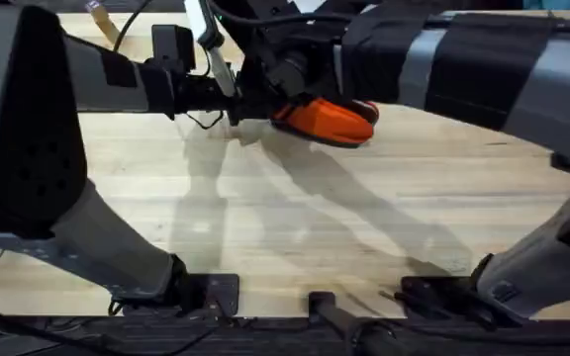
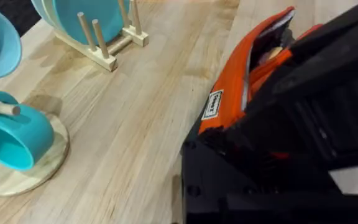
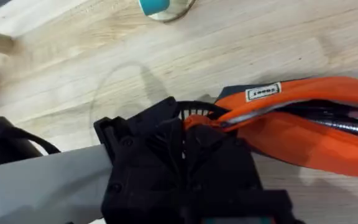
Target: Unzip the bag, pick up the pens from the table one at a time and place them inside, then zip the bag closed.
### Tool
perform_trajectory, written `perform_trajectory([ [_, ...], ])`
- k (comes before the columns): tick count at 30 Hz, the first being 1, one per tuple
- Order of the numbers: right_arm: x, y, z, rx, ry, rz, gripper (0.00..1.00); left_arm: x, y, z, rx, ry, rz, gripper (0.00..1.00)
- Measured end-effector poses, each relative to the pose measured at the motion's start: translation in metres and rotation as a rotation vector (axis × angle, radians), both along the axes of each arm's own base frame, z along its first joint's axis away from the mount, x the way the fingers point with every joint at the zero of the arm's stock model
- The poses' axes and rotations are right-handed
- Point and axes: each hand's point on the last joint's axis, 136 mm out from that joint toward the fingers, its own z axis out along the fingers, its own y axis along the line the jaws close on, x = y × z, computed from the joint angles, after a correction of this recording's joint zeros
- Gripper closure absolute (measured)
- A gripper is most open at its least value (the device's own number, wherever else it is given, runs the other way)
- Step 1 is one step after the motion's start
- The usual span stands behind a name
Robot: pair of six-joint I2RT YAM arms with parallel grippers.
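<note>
Pale plank table [image 1: 295,227]; orange bag [image 1: 327,121] at its far middle, mouth gaping. Left pincer [image 3: 185,127] clamps the bag's end; right pincer's state unclear. Left wrist view adds teal mug [image 2: 11,138], plate rack [image 2: 104,43].

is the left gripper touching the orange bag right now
Touching. In the right wrist view the left gripper pinches the end of the open bag, orange fabric running straight into its black fingers with no gap; the bag is held above the table.
</note>
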Motion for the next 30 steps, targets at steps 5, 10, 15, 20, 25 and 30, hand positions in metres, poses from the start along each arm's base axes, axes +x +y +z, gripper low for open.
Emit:
perform_trajectory([
  [5,0.0,0.0,0.0,-0.002,0.0,0.002,0.97,0.0,0.0,0.0,0.0,0.0,0.0,0.956],
  [10,-0.002,-0.003,-0.003,-0.016,0.012,0.002,0.97,0.0,0.0,0.0,0.0,0.0,0.0,0.957],
  [15,-0.006,-0.009,-0.007,-0.043,0.035,-0.001,0.971,0.0,0.0,0.0,0.001,0.0,0.0,0.957],
  [20,-0.006,-0.019,-0.012,-0.069,0.059,-0.015,0.971,0.0,0.0,0.0,0.002,0.0,0.001,0.958],
  [25,-0.002,-0.026,-0.012,-0.07,0.068,-0.029,0.971,0.0,0.0,0.0,0.003,0.0,0.001,0.958],
  [30,-0.004,-0.034,-0.002,-0.057,0.076,-0.033,0.971,0.0,0.0,0.0,0.002,-0.002,0.001,0.958],
])
